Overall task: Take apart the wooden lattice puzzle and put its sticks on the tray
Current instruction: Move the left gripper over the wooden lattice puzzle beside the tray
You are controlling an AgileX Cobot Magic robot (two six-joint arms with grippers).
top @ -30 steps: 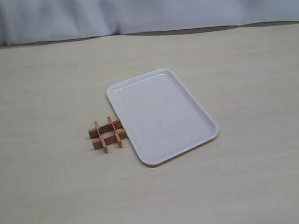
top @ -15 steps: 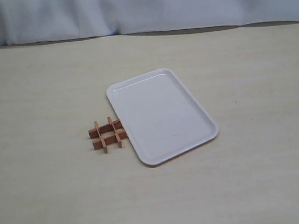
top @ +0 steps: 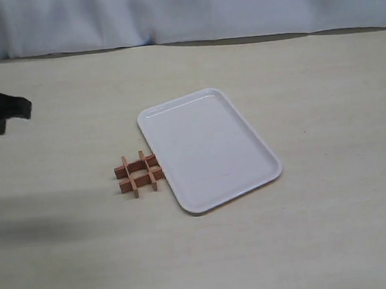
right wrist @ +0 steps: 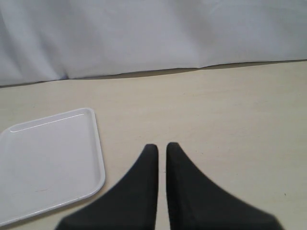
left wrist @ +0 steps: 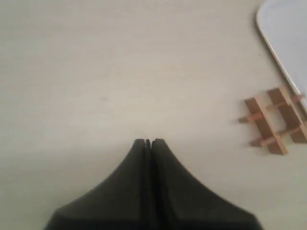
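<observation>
We find the wooden lattice puzzle (top: 139,173) assembled, lying flat on the table (top: 323,241). Its slat ends lie against the left long rim of the tray (top: 214,149). That rim borders the puzzle on one side.

The left gripper (top: 4,112) hovers at the left edge of the exterior view, well apart from the puzzle. Its fingers are pressed together and grasp nothing. Only table surface lies between it and the puzzle.

The right gripper (right wrist: 158,147) is nearly clenched, a thin slit showing between its fingers, which hold nothing. It sits beside the tray.

A pale cloth backdrop (top: 235,5) closes the far side.
</observation>
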